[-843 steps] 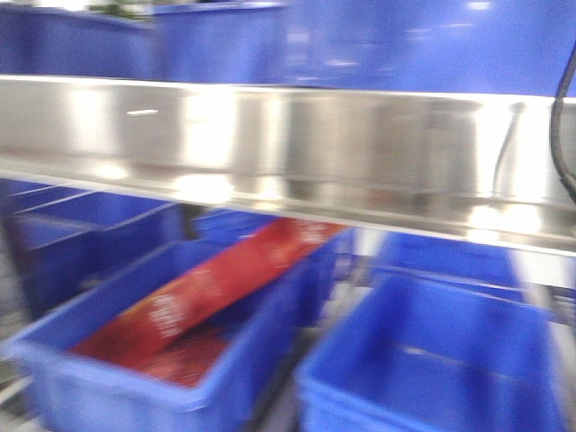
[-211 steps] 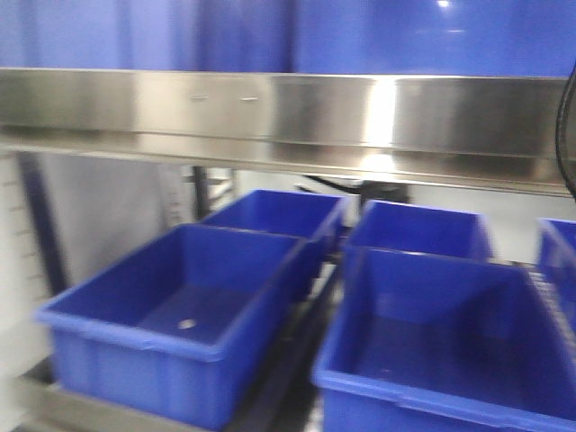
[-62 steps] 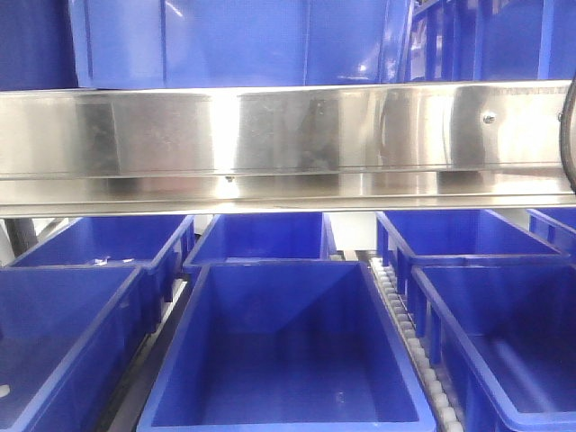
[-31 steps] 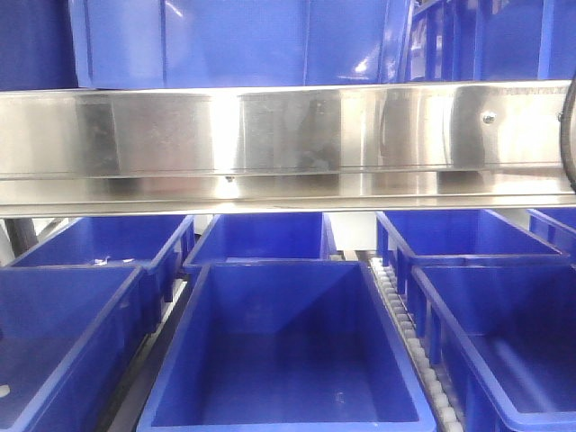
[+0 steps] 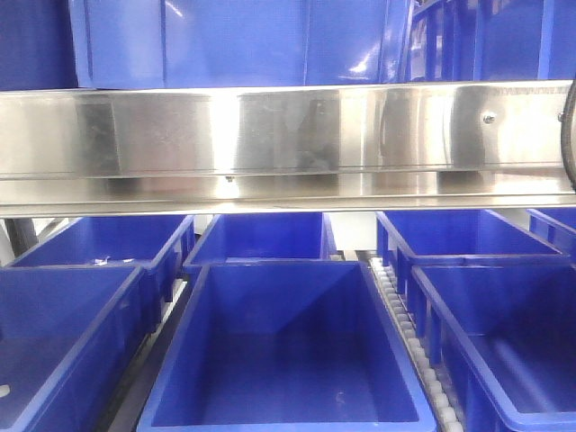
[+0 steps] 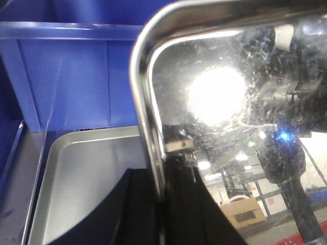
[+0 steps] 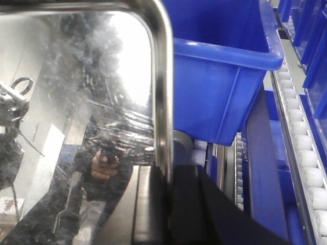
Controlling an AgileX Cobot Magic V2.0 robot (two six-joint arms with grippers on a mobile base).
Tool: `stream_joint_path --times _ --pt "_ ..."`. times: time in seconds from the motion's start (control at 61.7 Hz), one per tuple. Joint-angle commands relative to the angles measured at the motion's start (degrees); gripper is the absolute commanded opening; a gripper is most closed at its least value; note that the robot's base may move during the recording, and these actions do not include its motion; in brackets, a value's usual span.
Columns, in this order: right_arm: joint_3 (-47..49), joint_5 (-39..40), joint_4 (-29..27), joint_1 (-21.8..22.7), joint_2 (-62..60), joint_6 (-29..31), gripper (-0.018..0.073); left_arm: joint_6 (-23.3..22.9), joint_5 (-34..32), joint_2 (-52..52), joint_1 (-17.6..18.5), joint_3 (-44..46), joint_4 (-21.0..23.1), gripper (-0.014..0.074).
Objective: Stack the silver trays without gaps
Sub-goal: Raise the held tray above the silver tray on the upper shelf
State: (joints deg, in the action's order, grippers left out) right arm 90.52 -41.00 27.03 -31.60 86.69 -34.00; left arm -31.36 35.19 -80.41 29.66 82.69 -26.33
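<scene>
silver tray (image 6: 219, 97) rim gripped between jaws

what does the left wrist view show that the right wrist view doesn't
Only the left wrist view shows a second silver tray lying flat below. Only the right wrist view shows the roller track. Both show a mirror-shiny held tray close up, its rim clamped by the left gripper or right gripper, with a blue bin behind.

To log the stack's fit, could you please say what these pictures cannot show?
Front view: no trays in frame.
Left wrist: the raised shiny steel tray covers much of the flat silver tray below; alignment unclear.
Right wrist: the raised tray blocks whatever lies beneath.
</scene>
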Motion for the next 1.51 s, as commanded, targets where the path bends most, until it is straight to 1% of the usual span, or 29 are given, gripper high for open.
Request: stream_joint_path --times 0.0,0.097,0.194,0.34,0.405,0.502,0.551,0.664,0.762,0.843,1.021,1.183,1.264,1.345,1.426,1.491 --pt "1.0 20.9 -1.7 -1.1 -0.5 0.1 -0.0057 1.1 -5.0 0.1 1.3 0.4 0.9 -0.0016" --pt "1.0 22.1 -1.7 -1.1 -0.5 0.1 -0.0057 1.1 -5.0 0.1 1.3 0.4 0.9 -0.0016" --pt "1.0 21.5 -3.3 -1.1 -0.5 0.1 -0.0057 1.1 -4.7 0.1 1.3 0.4 0.8 -0.0016" --pt "1.0 19.8 -3.3 -1.1 -0.5 0.1 -0.0057 1.1 -4.6 0.1 1.3 0.4 -0.5 -0.0016" --pt "1.0 17.4 -3.9 -1.1 -0.4 0.1 -0.0057 1.1 -4.6 0.1 1.3 0.4 -0.9 -0.0016" --pt "1.0 10.9 -7.5 -1.1 0.2 0.1 -0.0057 1.1 -4.4 0.1 1.3 0.4 -2.1 -0.0016" --pt "1.0 8.3 -8.3 -1.1 0.8 0.1 -0.0057 1.1 -4.5 0.1 1.3 0.4 -2.8 -0.0016" --pt "0.9 4.3 -11.9 -1.1 2.4 0.1 -0.0057 1.1 -4.0 -0.2 1.3 0.4 -4.6 -0.0016" --pt "0.9 2.3 -13.1 -1.1 4.0 0.1 -0.0057 1.1 -2.8 -1.4 0.9 0.4 -5.8 -0.0016" --pt "0.9 1.3 -13.2 -1.1 4.8 0.1 -0.0057 1.1 -1.4 -2.6 -0.2 0.4 -4.1 -0.0016" --pt "0.9 1.1 -13.2 -1.1 6.3 0.1 -0.0057 1.1 0.0 -4.5 -4.2 0.4 -0.5 -0.0016" --pt "0.9 3.1 -13.2 -1.0 8.3 0.1 -0.0057 1.1 -0.3 -6.0 -8.0 0.4 0.6 -0.0016" --pt "0.9 4.5 -12.6 -0.7 9.3 0.1 -0.0057 1.1 -0.8 -6.9 -9.0 0.4 2.6 -0.0016" --pt "0.9 6.2 -12.2 -0.5 10.1 0.1 -0.0057 2.5 -1.2 -8.1 -9.3 0.4 4.5 -0.0016" --pt "0.9 7.8 -12.2 -0.4 10.9 0.1 -0.0057 2.7 -1.2 -9.1 -9.3 0.4 4.6 -0.0016" --pt "0.9 8.0 -11.1 -0.4 11.3 0.1 -0.0057 2.7 -1.2 -9.7 -9.3 0.4 4.8 -0.0016"
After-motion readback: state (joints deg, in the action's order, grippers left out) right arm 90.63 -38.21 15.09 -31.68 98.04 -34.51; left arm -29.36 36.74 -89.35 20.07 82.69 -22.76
